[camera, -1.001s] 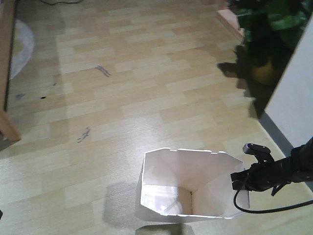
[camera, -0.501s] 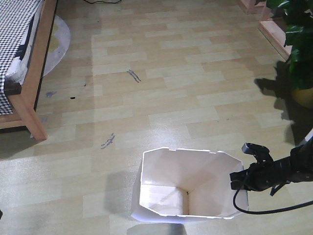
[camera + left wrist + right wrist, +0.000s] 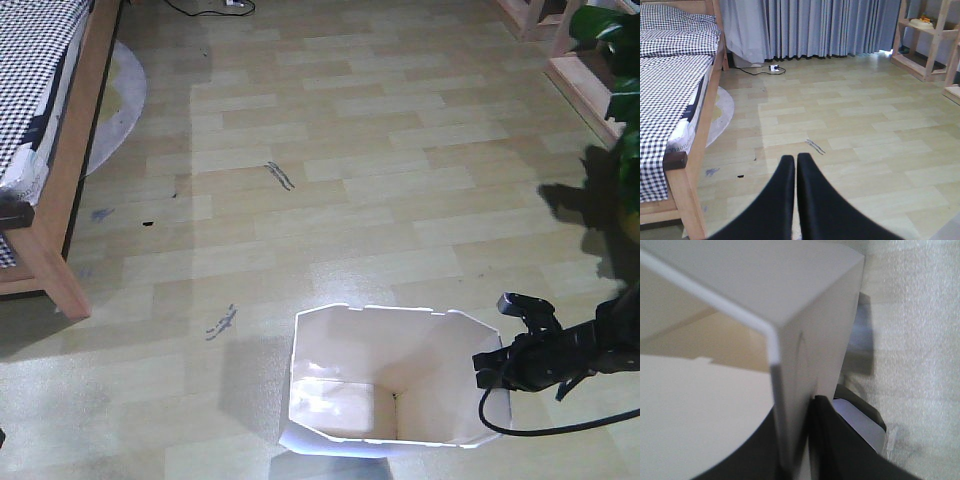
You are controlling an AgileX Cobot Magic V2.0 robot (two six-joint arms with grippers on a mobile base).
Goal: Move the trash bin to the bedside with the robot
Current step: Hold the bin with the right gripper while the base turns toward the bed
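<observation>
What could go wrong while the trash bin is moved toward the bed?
The right pincer pinches only the thin wall of the trash bin at one side of the rim, so the wall may bend or slip out. The black cable loops beside the bin and could snag on it. The bed has a wooden leg ahead on the left; the bin might bump it.

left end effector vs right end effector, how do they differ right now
The left end effector is shut on nothing, above bare floor; the right end effector is shut on the trash bin's wall. The left faces open room beside the bed; the right sits at the bin's rim. Both are black.
</observation>
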